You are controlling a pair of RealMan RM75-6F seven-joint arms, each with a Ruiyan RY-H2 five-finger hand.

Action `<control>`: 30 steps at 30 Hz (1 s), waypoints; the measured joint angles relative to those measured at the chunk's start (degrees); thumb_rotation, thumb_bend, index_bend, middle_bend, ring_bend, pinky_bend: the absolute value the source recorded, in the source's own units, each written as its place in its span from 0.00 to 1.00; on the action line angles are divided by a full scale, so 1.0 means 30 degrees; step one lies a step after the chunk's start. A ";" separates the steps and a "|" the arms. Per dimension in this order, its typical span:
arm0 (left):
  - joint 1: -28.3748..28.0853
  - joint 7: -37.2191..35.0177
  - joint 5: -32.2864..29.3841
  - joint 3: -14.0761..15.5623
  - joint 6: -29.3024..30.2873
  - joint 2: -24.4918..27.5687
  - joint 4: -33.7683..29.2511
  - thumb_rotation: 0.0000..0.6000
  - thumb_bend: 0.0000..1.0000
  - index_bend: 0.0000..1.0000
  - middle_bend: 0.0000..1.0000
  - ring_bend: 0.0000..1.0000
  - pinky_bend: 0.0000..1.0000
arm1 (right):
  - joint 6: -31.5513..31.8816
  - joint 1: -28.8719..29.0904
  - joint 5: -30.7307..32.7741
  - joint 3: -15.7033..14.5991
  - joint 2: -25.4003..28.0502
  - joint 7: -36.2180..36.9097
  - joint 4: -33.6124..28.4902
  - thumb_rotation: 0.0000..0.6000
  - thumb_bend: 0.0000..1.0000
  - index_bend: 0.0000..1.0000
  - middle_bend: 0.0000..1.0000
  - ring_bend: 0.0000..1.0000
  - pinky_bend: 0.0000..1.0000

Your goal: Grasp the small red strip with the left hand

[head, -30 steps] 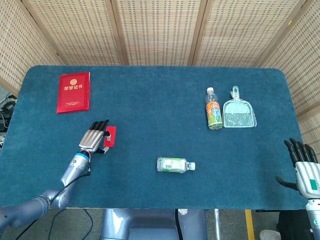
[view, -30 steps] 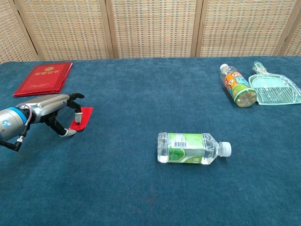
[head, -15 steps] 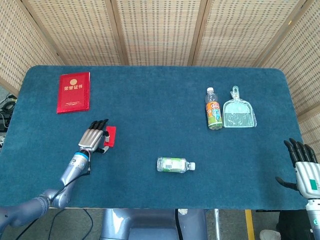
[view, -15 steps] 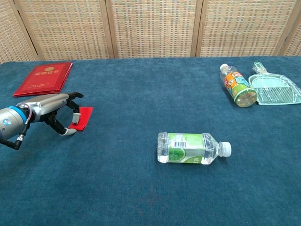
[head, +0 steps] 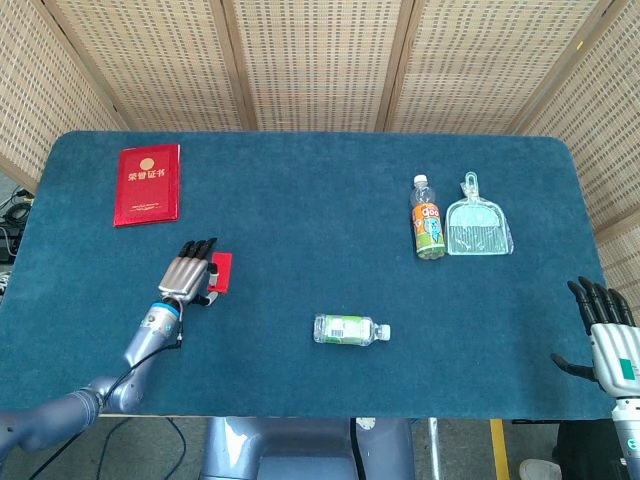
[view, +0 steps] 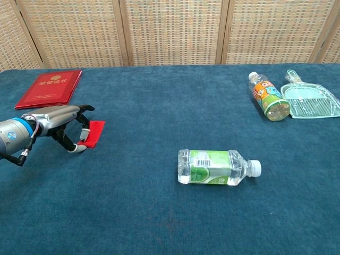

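The small red strip (head: 219, 272) (view: 93, 133) lies on the blue cloth at the left front, its near end flat on the cloth. My left hand (head: 187, 277) (view: 59, 125) is at its left side; a finger presses the strip's top edge and the thumb is beside its near end, not yet pinching it. My right hand (head: 605, 335) shows only in the head view, off the table's front right corner, fingers spread and holding nothing.
A red certificate booklet (head: 147, 184) (view: 49, 87) lies at the back left. A clear water bottle (head: 350, 329) (view: 217, 167) lies on its side at front centre. An orange-labelled bottle (head: 428, 219) (view: 267, 98) and a clear dustpan (head: 477, 224) (view: 310, 100) lie at the right.
The left hand's fingers have closed a little, and the strip still lies flat. The right hand has not moved.
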 measured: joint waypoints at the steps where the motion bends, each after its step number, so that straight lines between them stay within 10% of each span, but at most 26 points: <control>1: -0.0035 0.0146 -0.0129 -0.0042 -0.0025 0.0050 -0.0108 1.00 0.68 0.60 0.00 0.00 0.00 | 0.0000 0.0001 0.0003 0.0002 0.0000 -0.0004 -0.0002 1.00 0.00 0.00 0.00 0.00 0.00; 30: -0.1087 0.1557 -0.1549 -0.0581 -0.0140 0.0202 0.0049 1.00 0.69 0.61 0.00 0.00 0.00 | -0.0188 0.0064 0.0104 -0.0017 -0.0033 -0.0001 0.0028 1.00 0.00 0.00 0.00 0.00 0.00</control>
